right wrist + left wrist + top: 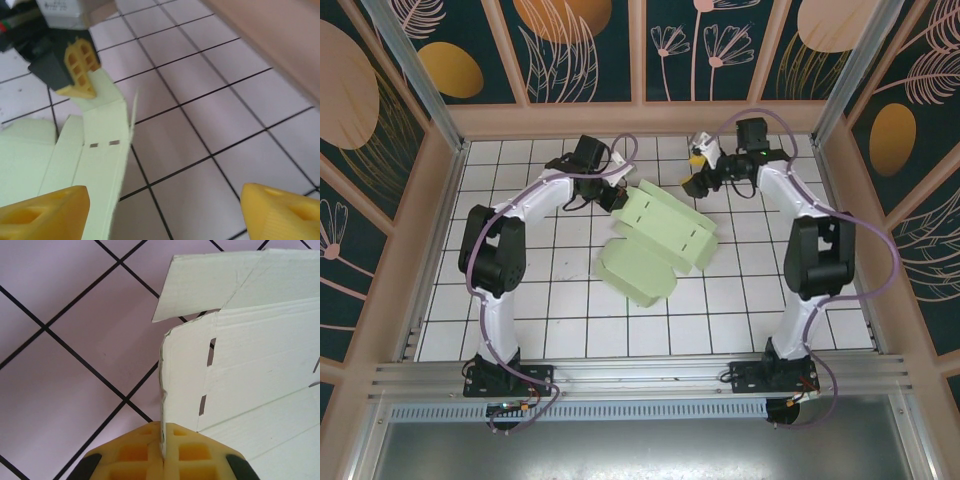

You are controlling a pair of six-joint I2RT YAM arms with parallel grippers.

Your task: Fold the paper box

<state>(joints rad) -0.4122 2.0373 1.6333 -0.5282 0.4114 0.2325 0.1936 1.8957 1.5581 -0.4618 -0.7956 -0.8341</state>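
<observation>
The left gripper (161,440) is pinched tight on the thin edge of one raised panel of the box (658,238), its jaws flat together with the card between them. Judging by that hold, it serves as an anchor: it keeps this slotted panel lifted off the desk (580,320) and stops the light card from sliding while the other arm works. The box lies mid-desk between the two arms and is partly formed. A rounded part lies toward the near side, and creased panels spread toward the far right. A loose part angles away just beyond the held corner. In the right wrist view the held panel stands tilted rather than flat, with two small slots showing in it. The right gripper (162,212) hangs just past the box's far right edge, its jaws wide apart and touching nothing. It looks poised to take or push the free side, so that a fold can be made against the left arm's grip.
</observation>
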